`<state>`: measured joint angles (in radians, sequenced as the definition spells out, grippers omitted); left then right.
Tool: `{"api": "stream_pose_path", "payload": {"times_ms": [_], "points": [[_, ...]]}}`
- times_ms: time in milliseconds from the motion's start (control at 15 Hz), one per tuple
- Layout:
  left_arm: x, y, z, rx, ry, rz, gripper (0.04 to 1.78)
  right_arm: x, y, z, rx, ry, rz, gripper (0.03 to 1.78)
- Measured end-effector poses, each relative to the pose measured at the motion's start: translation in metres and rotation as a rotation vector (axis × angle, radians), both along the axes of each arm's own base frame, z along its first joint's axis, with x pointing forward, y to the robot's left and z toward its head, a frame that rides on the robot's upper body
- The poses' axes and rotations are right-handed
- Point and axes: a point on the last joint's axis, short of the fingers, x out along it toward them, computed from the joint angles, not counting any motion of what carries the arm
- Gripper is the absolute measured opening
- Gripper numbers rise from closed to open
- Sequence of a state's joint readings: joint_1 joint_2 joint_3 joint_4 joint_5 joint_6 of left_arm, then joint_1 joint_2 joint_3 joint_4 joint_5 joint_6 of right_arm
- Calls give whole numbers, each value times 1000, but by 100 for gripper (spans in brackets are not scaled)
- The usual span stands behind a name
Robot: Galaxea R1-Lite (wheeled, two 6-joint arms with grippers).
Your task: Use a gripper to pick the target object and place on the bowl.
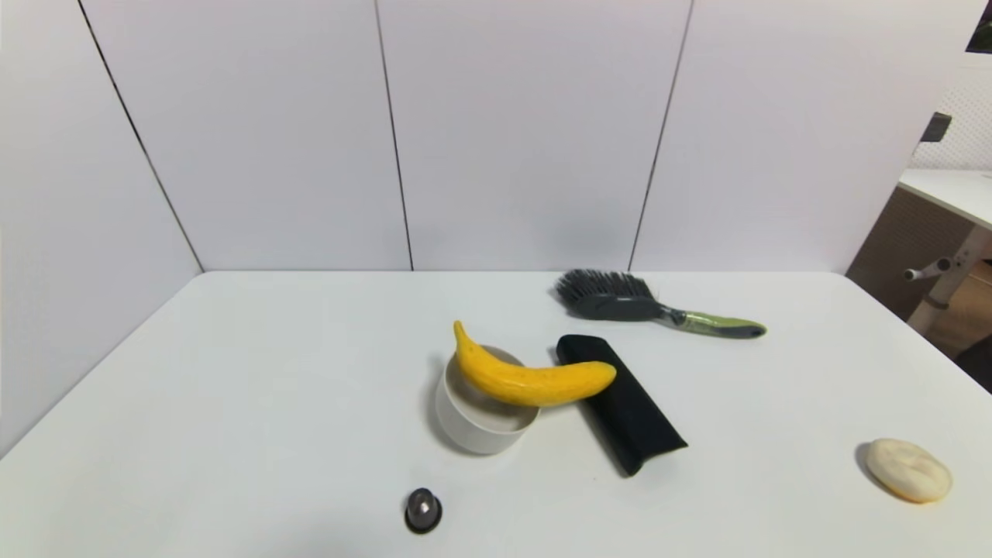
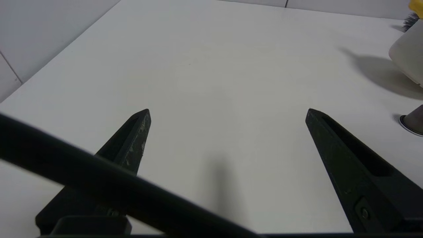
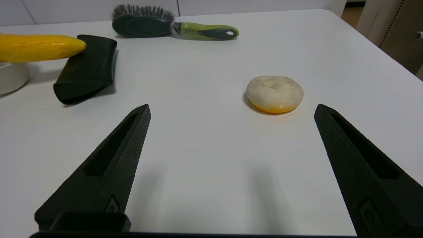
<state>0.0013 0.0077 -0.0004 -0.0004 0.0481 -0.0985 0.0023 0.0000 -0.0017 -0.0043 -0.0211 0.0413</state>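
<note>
Banana [image 1: 531, 377]: lies across rim of bowl [image 1: 480, 426], one end overhanging onto black pouch [image 1: 624, 403]. Left gripper [image 2: 228, 114]: fingers spread wide, holding nothing, low over bare table [image 1: 256, 387]. Right gripper [image 3: 231, 110]: fingers spread wide, holding nothing, facing cream bun [image 3: 274, 94]. Also present: brush [image 1: 651, 304], metal knob [image 1: 423, 509].

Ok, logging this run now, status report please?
Left gripper open, empty, over bare table. Right gripper open, empty, near bun. Banana lies across bowl rim, tip over black case. Nothing in the way.
</note>
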Motion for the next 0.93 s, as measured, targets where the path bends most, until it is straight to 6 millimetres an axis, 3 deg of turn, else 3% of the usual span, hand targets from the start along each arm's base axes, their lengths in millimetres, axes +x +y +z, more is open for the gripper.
{"api": "stream_pose_path", "payload": {"times_ms": [533,933], "points": [[-1,-1,0,127,-5,-35,169,0,0,0,0,0,0,171],[-1,-1,0,64,-7,-32,169,0,0,0,0,0,0,171]]}}
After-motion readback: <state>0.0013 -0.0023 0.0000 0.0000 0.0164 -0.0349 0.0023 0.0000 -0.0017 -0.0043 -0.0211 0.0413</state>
